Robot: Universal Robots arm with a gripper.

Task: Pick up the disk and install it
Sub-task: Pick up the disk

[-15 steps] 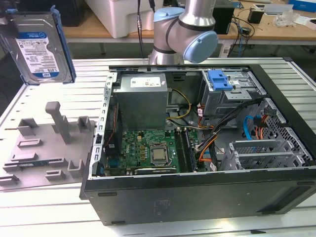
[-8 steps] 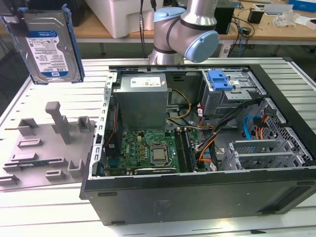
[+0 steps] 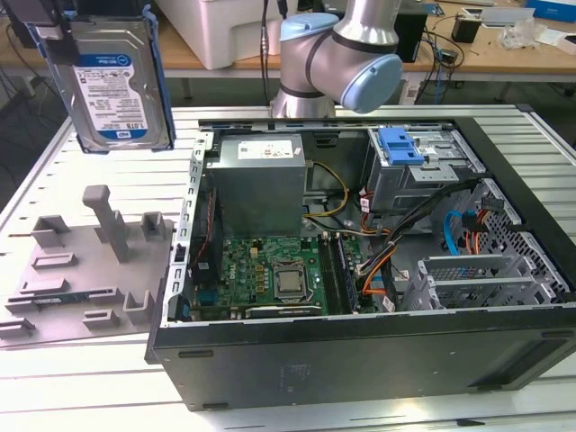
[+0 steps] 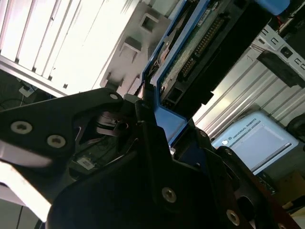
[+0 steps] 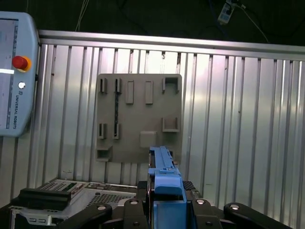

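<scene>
At the upper left of the exterior view, the disk (image 3: 112,85) hangs upright above the grey fixture (image 3: 90,261), the fingers (image 4: 145,121) clenched on its blue frame. Pick-up looks done; fitting it into the open computer case (image 3: 360,351) remains.

The flat rectangular silver hard disk in a blue plastic frame (image 3: 112,85) stands upright between the fingers (image 5: 198,205) of the black gripper (image 5: 165,202), clamped at its upper end and hanging below them, clear of the table. Below the fingers, the grey plastic fixture plate with slots and posts (image 3: 90,261) lies flat on the ribbed silver metal table (image 3: 54,171). To the exterior view's right of the fingers, the open black computer case (image 3: 360,360) lies on the table, just beside the plate. Inside it, the grey metal power-supply box (image 3: 261,180) sits in the corner nearest the fingers, with the green motherboard (image 3: 270,270) in front of it. The silver drive cage with a blue plastic latch (image 3: 405,153) sits beyond the box, farther from the fingers.
</scene>
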